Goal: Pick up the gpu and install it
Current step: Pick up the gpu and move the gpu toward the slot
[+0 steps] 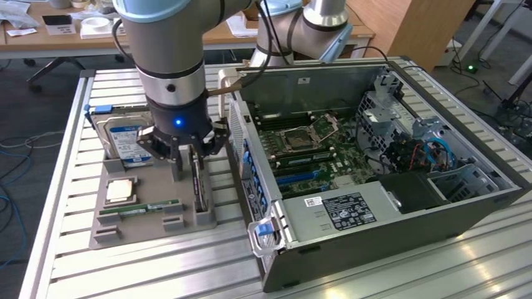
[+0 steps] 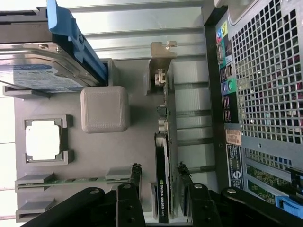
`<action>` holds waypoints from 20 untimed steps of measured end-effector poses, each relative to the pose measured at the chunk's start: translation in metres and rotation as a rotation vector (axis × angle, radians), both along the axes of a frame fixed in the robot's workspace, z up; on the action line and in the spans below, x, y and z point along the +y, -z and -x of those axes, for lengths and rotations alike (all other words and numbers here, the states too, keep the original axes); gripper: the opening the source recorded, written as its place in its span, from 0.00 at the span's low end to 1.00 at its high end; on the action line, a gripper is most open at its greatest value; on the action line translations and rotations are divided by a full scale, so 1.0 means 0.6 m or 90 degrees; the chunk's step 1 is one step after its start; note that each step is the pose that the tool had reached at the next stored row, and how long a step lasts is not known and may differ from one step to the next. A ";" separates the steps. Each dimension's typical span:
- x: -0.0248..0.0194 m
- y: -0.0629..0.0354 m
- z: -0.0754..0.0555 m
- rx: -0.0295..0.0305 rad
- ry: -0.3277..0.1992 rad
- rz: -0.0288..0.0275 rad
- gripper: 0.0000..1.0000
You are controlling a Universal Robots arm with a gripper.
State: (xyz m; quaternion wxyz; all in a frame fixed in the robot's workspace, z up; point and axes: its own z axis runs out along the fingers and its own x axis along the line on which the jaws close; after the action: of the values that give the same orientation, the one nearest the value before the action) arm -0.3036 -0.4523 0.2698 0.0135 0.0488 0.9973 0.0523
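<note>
Exterior view: a slatted metal counter (image 1: 124,268) carries a grey holder tray (image 1: 158,187) and, just beside the tray on the exterior view's right, an open computer case (image 1: 349,249). The robot arm reaches straight down over the tray. Its pincer (image 1: 191,168) hangs at the tray's edge nearest the case, around the gpu (image 1: 199,187), a thin dark card standing on edge in its tray slot. The same tray also holds a hard drive (image 1: 124,140), a processor chip (image 1: 121,190) and a green memory stick (image 1: 141,208).

Wrist view: the gpu (image 2: 162,189) runs along the side of the holder tray (image 2: 104,156) nearest the computer case (image 2: 270,71). The pincer (image 2: 158,172) straddles the card with its fingers apart, and a gap shows on the side facing the tray's middle.

Judging by this, the task is at an early stage. The card is seated in the tray, not yet clamped or lifted, and the whole installation is left to do.
</note>
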 end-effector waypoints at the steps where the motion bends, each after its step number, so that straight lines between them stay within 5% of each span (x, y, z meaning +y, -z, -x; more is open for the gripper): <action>1: 0.0000 0.001 0.000 0.0001 0.000 0.0011 0.43; 5: 0.0009 0.002 -0.001 0.0003 0.000 0.0160 0.43; 14: 0.0032 0.006 -0.005 0.0005 -0.001 0.0221 0.43; 17: 0.0093 0.011 -0.006 0.0004 -0.001 0.0240 0.43; 20: 0.0153 0.015 -0.007 0.0004 -0.001 0.0295 0.43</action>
State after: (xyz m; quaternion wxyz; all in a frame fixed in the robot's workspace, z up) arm -0.2997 -0.4431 0.2608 0.0143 0.0476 0.9983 0.0292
